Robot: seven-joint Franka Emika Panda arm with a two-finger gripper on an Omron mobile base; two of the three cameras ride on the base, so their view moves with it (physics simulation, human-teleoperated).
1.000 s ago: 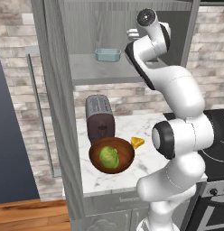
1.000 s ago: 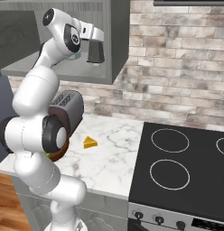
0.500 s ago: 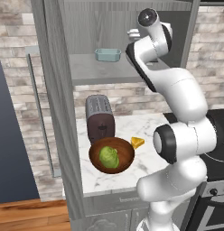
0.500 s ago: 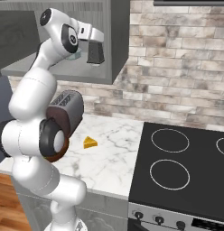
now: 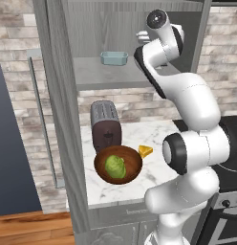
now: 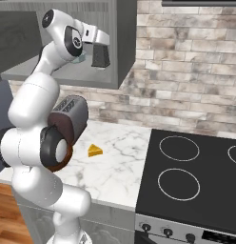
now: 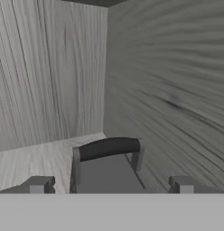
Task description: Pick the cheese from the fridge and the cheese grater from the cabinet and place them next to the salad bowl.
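The cheese grater [image 7: 107, 155], dark grey with a black handle on top, stands on the shelf deep in the grey wood-grain cabinet [image 5: 94, 74]. My gripper [image 7: 111, 184] is open, one fingertip on each side of the grater and just short of it. From the right base view the grater [image 6: 101, 56] sits directly below my hand. The yellow cheese [image 5: 145, 151] lies on the marble counter beside the salad bowl [image 5: 118, 165]; the cheese [image 6: 95, 151] is also plain from the right. The dark fridge [image 5: 10, 158] shows at the far left.
A toaster [image 5: 106, 127] stands behind the bowl. A small light blue dish [image 5: 114, 58] rests on the cabinet shelf to the left of my arm. The open cabinet door [image 5: 58, 119] hangs at the left. A black stove [image 6: 196, 167] borders the counter on the right.
The arm has eased very slightly back out of the cabinet. The jaws stay open and the grater, cheese and bowl have not moved.
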